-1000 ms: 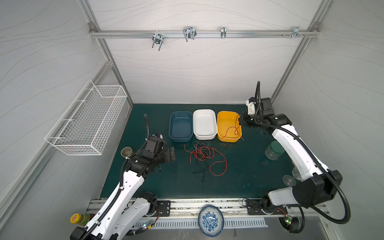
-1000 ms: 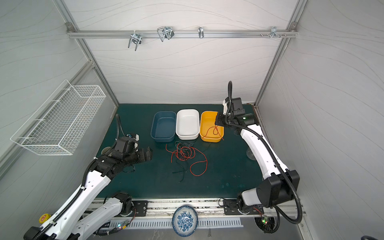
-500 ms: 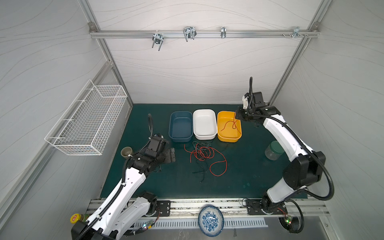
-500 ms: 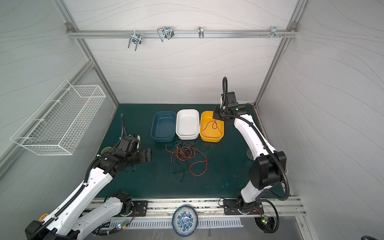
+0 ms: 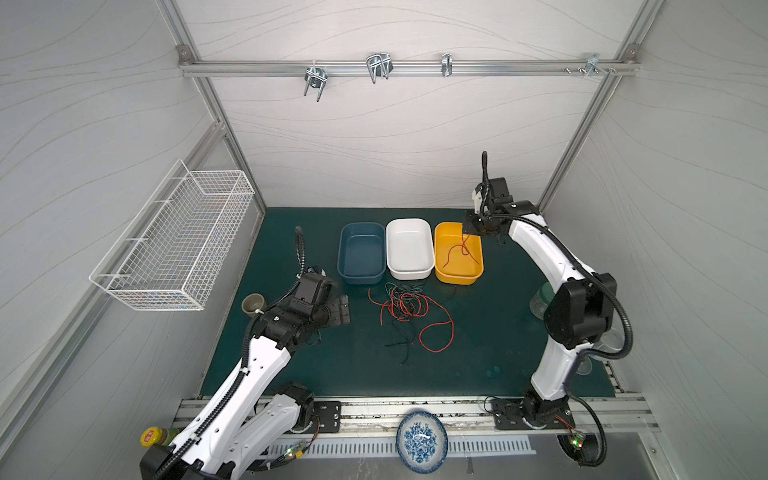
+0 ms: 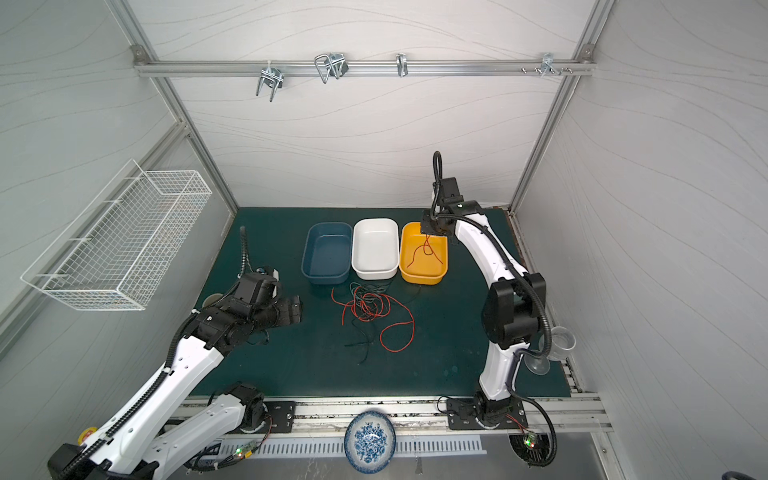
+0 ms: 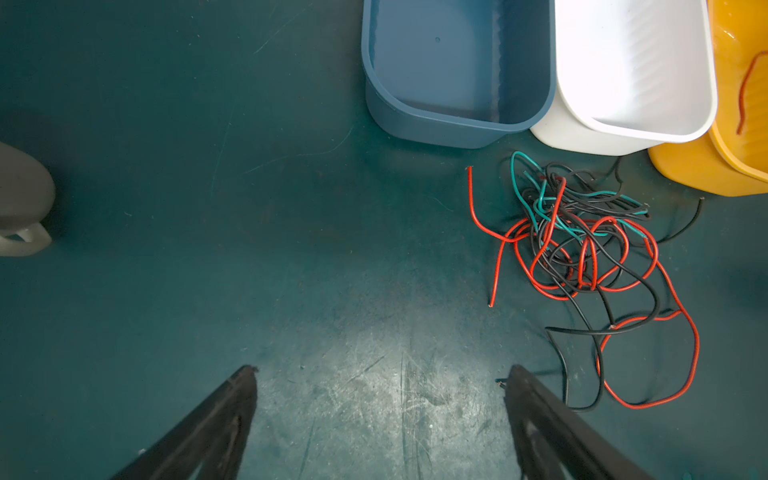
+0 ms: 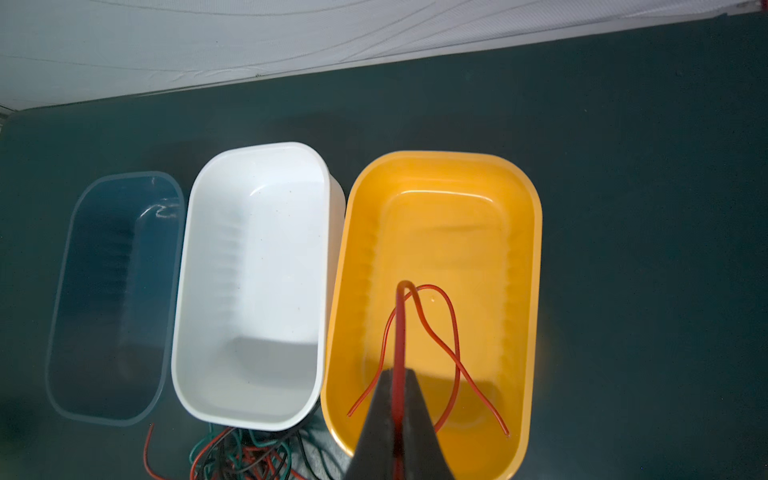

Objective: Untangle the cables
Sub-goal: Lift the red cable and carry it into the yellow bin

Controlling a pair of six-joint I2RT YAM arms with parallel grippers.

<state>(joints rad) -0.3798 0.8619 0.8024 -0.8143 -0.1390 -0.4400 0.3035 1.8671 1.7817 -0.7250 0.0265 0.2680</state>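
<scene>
A tangle of red, black and teal cables (image 5: 402, 306) (image 6: 371, 309) (image 7: 582, 241) lies on the green mat just in front of the tubs. My right gripper (image 5: 473, 229) (image 6: 430, 229) (image 8: 398, 370) hovers over the far end of the yellow tub (image 5: 457, 279) (image 8: 536, 232). It is shut on one red cable (image 5: 462, 252) (image 8: 441, 332), whose loop and ends hang down into that tub. My left gripper (image 5: 343, 310) (image 6: 296, 309) (image 7: 380, 374) stands open and empty above bare mat, to the left of the tangle and apart from it.
A blue tub (image 5: 360, 253) and a white tub (image 5: 409, 249) stand left of the yellow one. A mug (image 5: 252, 303) sits behind my left arm. A glass jar (image 5: 540, 299) is at the right, a wire basket (image 5: 174, 245) on the left wall, and a patterned plate (image 5: 422, 440) at the front rail.
My right gripper has carried the red cable a little left and back over the yellow tub, and the arm's elbow has swung in. The left arm has barely moved.
</scene>
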